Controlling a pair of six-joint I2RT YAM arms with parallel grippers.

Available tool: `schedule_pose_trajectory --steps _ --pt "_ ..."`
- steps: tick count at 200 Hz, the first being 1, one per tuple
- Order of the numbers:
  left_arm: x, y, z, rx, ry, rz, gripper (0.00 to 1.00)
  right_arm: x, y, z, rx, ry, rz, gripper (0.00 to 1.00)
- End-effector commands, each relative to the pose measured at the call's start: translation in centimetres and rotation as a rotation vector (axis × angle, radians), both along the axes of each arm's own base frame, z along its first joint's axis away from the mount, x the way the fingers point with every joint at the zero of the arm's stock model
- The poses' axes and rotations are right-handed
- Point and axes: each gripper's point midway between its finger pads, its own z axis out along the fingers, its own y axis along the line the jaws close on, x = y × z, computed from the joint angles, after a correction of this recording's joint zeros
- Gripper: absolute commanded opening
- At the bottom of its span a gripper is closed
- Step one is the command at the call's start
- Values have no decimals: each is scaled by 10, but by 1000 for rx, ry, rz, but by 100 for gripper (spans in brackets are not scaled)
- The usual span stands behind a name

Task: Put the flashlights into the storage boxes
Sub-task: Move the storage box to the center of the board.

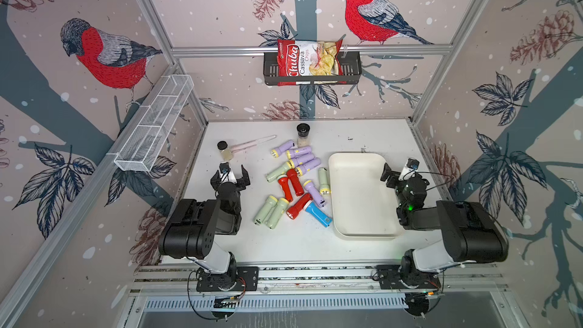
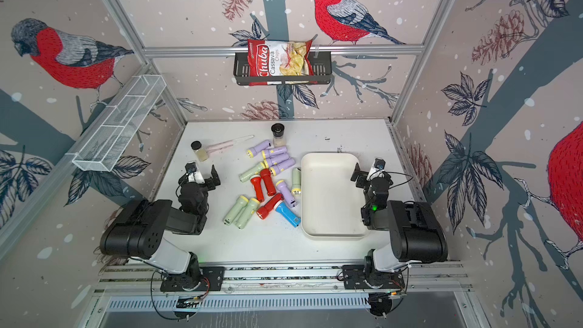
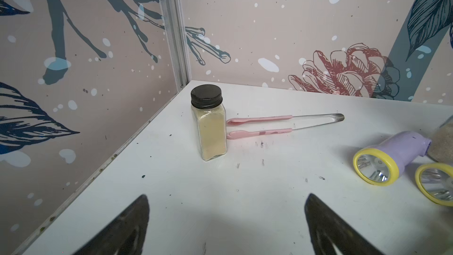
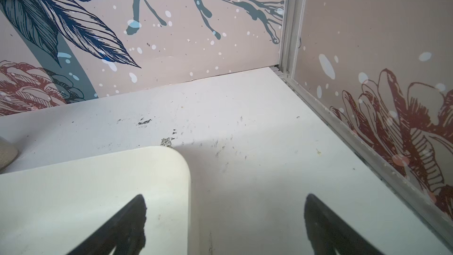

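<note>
The left hand (image 1: 230,175), left of centre in a top view, hovers over the white table (image 1: 284,241) with its fingers spread wide, gripping nothing. The right hand (image 1: 398,170), at centre right, is spread just as wide over the upper right corner of the cream storage box (image 1: 359,203). The flashlights (image 1: 295,181) lie heaped on the table between both hands, just left of the box.

**Heap mid-table, tray to its right**

I see the flashlights (image 1: 295,184) heaped mid-table (image 1: 315,241), with the storage tray (image 1: 362,197) just to their right. The rear jar (image 1: 303,134) stands behind the heap. The left jar (image 1: 226,150) stands further left, tongs (image 1: 252,143) just beside it. My left gripper (image 1: 230,177) is left of the heap, and my right gripper (image 4: 225,197) straddles the tray's right rim.
</note>
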Motion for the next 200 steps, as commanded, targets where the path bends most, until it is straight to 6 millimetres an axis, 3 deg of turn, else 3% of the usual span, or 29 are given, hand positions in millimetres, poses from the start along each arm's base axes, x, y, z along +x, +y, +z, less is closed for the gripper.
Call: schedule_pose_trajectory --steps 1,200 --pt "1 -1 10 -2 -40 -5 97 1 -1 7 -10 -27 -7 100" --pt "0 0 10 -3 -41 2 93 2 -6 7 1 -22 -30 100"
